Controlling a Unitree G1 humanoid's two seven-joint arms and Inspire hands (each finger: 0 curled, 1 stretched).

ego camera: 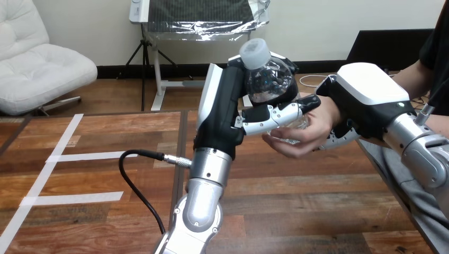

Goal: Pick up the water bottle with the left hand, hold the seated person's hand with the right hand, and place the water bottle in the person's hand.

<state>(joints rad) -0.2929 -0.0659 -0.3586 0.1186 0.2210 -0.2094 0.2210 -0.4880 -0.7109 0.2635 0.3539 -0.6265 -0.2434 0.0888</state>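
Observation:
A clear water bottle (267, 79) with a white cap stands upright above the table's middle. My left hand (225, 106) is shut on it, its fingers (275, 115) curled across the bottle's lower part. The person's hand (304, 135) is cupped, palm up, under and against the bottle's base. My right hand (368, 90) comes in from the right and sits over the person's wrist. Its fingers (338, 138) curl round beneath the wrist, so it is shut on the wrist. The white shell on the hand's back hides the wrist itself.
The wooden table (296, 206) carries white tape lines (74, 156) on its left half. A black cable (135, 185) loops from my left forearm over the table. The table's right edge (389, 180) runs next to the person's lap.

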